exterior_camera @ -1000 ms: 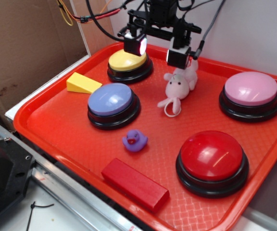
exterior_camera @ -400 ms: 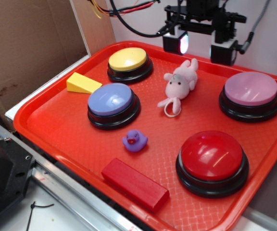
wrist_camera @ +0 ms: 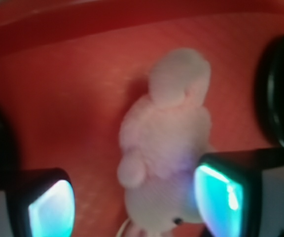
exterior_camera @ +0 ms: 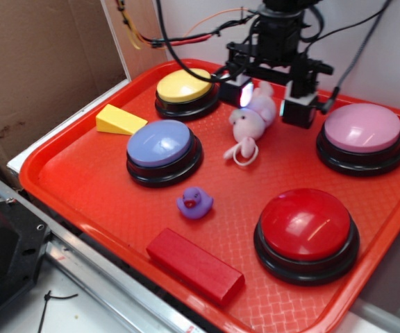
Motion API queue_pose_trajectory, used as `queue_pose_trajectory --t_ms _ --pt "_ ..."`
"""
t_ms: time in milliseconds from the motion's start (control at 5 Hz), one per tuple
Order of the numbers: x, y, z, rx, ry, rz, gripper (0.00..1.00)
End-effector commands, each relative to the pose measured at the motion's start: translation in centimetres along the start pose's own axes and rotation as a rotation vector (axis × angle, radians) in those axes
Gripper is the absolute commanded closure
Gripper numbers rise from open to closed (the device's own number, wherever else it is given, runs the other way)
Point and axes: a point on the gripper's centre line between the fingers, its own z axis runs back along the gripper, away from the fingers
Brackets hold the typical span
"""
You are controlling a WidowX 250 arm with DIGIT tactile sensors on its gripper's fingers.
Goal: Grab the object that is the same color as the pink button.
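Nearest me on the red tray lie a red block and purple duck. Farther back, my claw stands with fingers apart, straddling the pink plush animal, left of the pink button.

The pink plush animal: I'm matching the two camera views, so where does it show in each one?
Exterior: the pink plush animal lies upper centre on the red tray, between the fingers of the open end effector.
Wrist: it fills the centre, running top to bottom, head at the lower edge.
Shared landmark: the end effector's two glowing fingers, one on each side of the plush.
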Motion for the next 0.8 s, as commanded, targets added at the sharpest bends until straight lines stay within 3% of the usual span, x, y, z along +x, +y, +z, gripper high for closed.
queue_pose_trajectory --t_ms 0,200,400,600 --pt "0.4 1.9 0.8 0.017 -0.044 0.040 0.00" --pt "0.3 2.3 0.9 -0.003 -0.054 0.048 1.00" --pt "0.2 2.1 1.4 -0.005 -0.069 0.021 1.00" --pt "-1.1 2.0 6.3 -0.122 -0.098 -0.075 1.00"
